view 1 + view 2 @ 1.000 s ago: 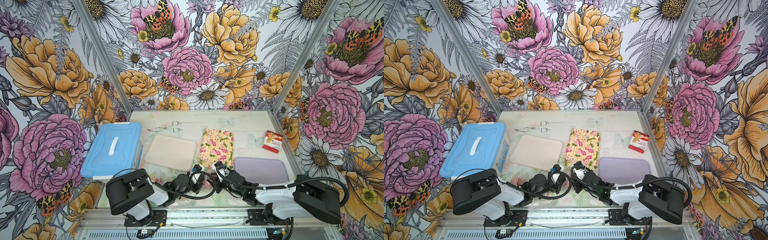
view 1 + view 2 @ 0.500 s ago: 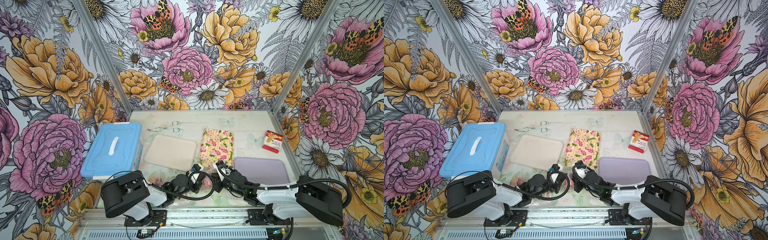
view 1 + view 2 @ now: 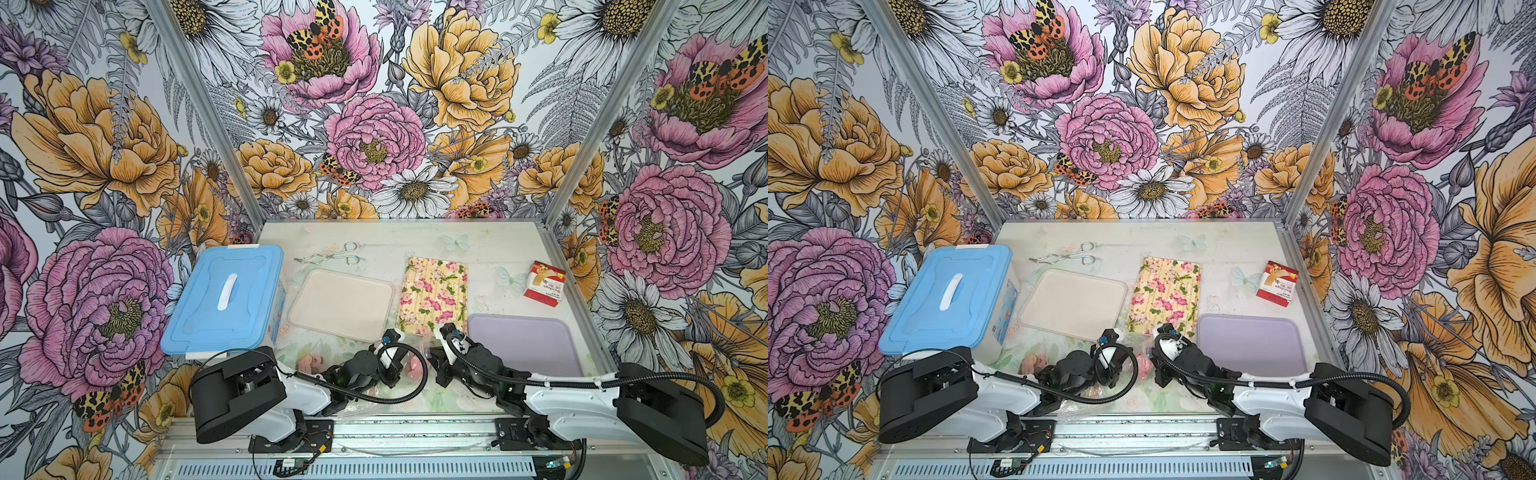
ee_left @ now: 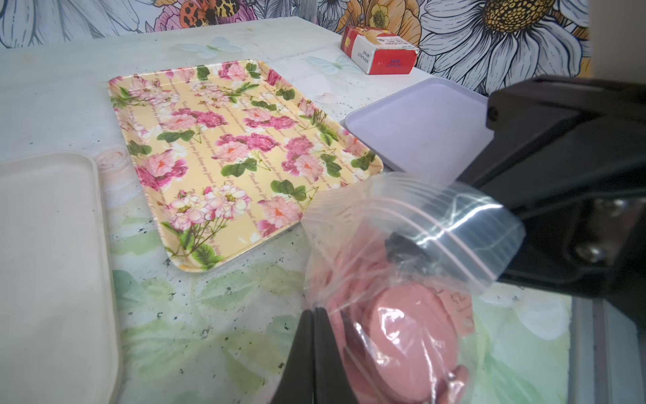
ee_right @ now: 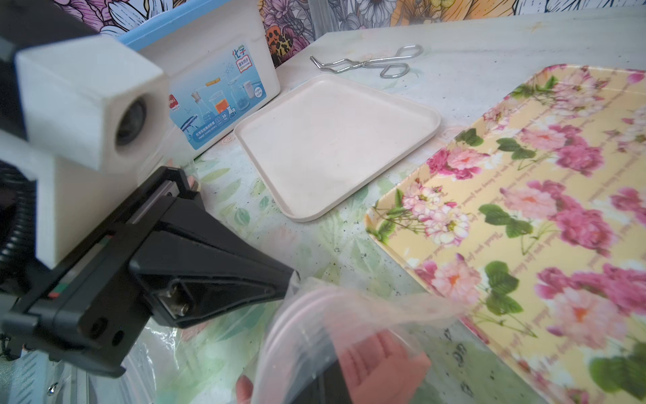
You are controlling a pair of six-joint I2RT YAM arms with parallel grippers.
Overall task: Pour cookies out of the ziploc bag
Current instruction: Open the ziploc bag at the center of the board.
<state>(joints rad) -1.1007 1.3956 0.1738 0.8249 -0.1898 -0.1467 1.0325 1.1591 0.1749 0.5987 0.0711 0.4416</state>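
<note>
Now | cookies [image 4: 412, 335]: pink discs inside the clear bag [image 4: 402, 224], lower centre in both top views, between the two arms | left gripper [image 5: 290, 280]: pinched together on the bag's edge | right gripper [image 4: 416, 249]: slightly apart a second ago, now clamped on the zip rim | flowered tray [image 3: 432, 291]: just behind the bag, unmoved

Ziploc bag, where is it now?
In a top view the ziploc bag is front centre, gripped by left hand and right hand, just short of the floral tray.
</note>
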